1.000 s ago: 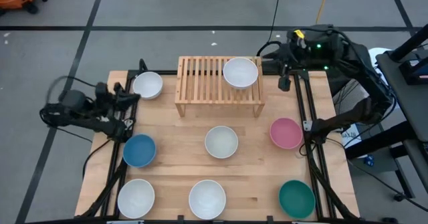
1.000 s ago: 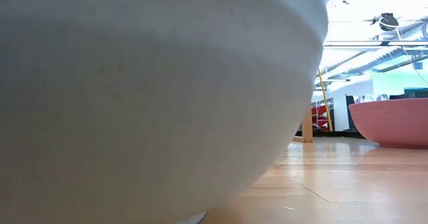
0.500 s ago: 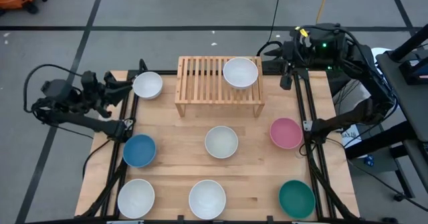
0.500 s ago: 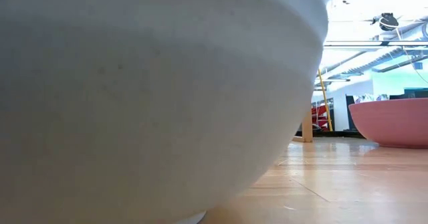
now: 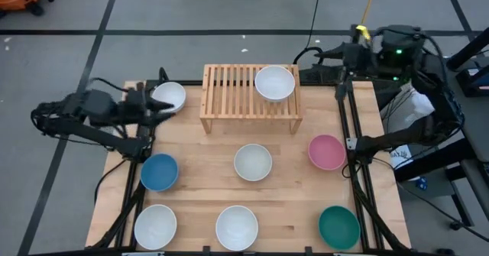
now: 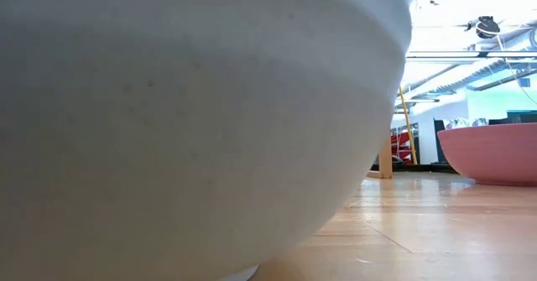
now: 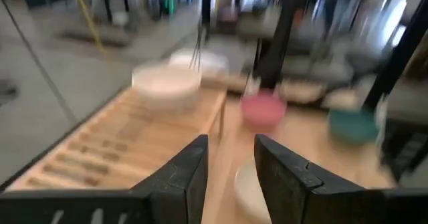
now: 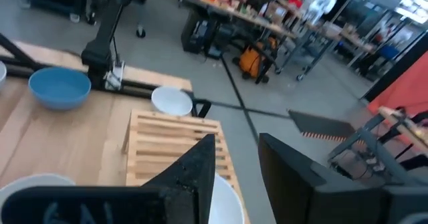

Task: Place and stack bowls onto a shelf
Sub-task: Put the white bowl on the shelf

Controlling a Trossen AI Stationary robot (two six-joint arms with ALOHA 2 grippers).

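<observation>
One white bowl (image 5: 274,82) sits on the shelf (image 5: 229,95) at 12 o'clock, right half, leaving room beside it. Left gripper (image 5: 162,109), fingers apart and empty, hovers beside the white bowl at 10 o'clock (image 5: 170,95). Right gripper (image 5: 342,56) waits past the bench (image 5: 290,187) at 1 o'clock, fingers apart, holding nothing.

Wooden table (image 5: 290,210) carries shelf (image 5: 229,95) (one white bowl (image 5: 274,82) atop); six bowls around shelf, another white bowl (image 5: 252,162) just before it.
</observation>
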